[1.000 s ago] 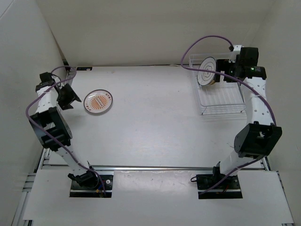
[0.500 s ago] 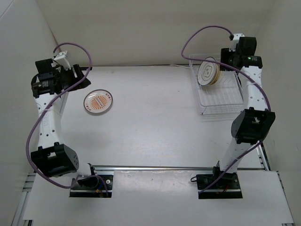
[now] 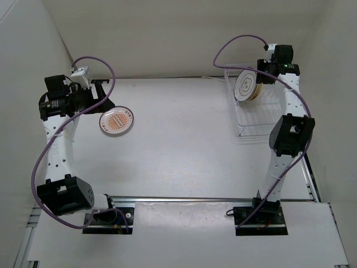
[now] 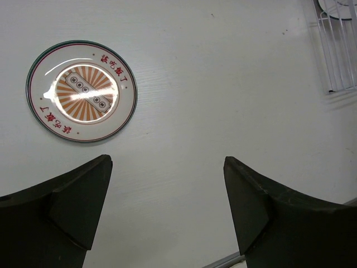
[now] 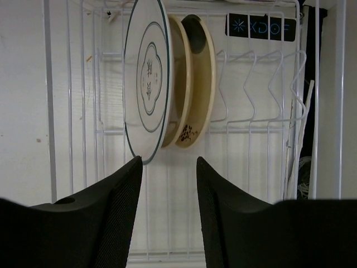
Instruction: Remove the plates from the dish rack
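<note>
The white plate with the orange rays (image 3: 116, 120) (image 4: 81, 91) lies flat on the table at the left. My left gripper (image 3: 100, 95) (image 4: 167, 162) hovers above the table beside it, open and empty. The white wire dish rack (image 3: 262, 120) (image 5: 251, 145) stands at the back right. In it, on edge, are a pale grey plate with a dark rim (image 3: 245, 85) (image 5: 146, 78) and two tan plates (image 5: 198, 84) right behind it. My right gripper (image 3: 261, 78) (image 5: 167, 161) is over the rack just short of the three plates, open to a narrow gap, holding nothing.
White walls close in the table at the back and on both sides. Purple cables loop over each arm (image 3: 234, 44). The rack's empty wire slots (image 5: 262, 84) lie to the right of the plates.
The left arm has lifted away from the orange plate and its jaws have spread wider. The right gripper has moved in over the rack toward the plates, its jaws narrowing.
</note>
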Available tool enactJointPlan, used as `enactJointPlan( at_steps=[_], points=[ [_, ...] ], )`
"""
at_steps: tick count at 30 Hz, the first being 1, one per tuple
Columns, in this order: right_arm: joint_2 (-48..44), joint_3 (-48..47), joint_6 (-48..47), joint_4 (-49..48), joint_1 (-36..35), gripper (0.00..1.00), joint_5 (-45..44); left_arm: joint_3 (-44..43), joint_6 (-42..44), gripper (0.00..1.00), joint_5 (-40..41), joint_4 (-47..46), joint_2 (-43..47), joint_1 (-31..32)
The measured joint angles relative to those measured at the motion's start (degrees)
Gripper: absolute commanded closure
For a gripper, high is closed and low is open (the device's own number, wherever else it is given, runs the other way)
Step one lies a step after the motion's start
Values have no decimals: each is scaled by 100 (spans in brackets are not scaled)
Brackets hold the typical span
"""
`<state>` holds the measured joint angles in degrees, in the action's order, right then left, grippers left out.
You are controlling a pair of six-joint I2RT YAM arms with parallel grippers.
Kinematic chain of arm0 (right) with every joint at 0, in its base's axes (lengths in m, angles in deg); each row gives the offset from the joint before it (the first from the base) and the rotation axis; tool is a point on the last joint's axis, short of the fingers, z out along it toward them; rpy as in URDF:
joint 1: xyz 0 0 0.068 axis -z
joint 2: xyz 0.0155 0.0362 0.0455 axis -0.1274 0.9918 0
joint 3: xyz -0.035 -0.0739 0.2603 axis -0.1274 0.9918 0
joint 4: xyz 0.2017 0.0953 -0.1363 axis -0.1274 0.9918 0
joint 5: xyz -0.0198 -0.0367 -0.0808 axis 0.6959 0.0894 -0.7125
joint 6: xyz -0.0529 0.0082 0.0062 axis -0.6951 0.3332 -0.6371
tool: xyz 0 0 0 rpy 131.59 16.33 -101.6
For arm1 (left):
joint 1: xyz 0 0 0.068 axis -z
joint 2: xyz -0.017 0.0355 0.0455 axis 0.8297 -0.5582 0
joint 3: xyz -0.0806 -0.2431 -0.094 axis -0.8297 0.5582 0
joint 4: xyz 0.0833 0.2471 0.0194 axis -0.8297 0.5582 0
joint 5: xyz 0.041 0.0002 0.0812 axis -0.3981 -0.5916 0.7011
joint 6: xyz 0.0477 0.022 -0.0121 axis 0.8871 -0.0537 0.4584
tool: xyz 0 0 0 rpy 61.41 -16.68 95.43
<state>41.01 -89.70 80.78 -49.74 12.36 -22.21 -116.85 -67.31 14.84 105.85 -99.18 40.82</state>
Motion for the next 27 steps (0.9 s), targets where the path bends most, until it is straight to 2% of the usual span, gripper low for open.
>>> enactJointPlan(
  at_steps=[9,23,27],
  points=[
    [553,-435,0,-35,-201,52,28,70,44,10,476,28,-15,133],
    [940,-640,-11,-52,-393,52,-50,70,44,10,535,20,-212,236],
    [929,-695,-61,-42,-396,47,66,70,46,10,503,17,-225,236]
  ],
)
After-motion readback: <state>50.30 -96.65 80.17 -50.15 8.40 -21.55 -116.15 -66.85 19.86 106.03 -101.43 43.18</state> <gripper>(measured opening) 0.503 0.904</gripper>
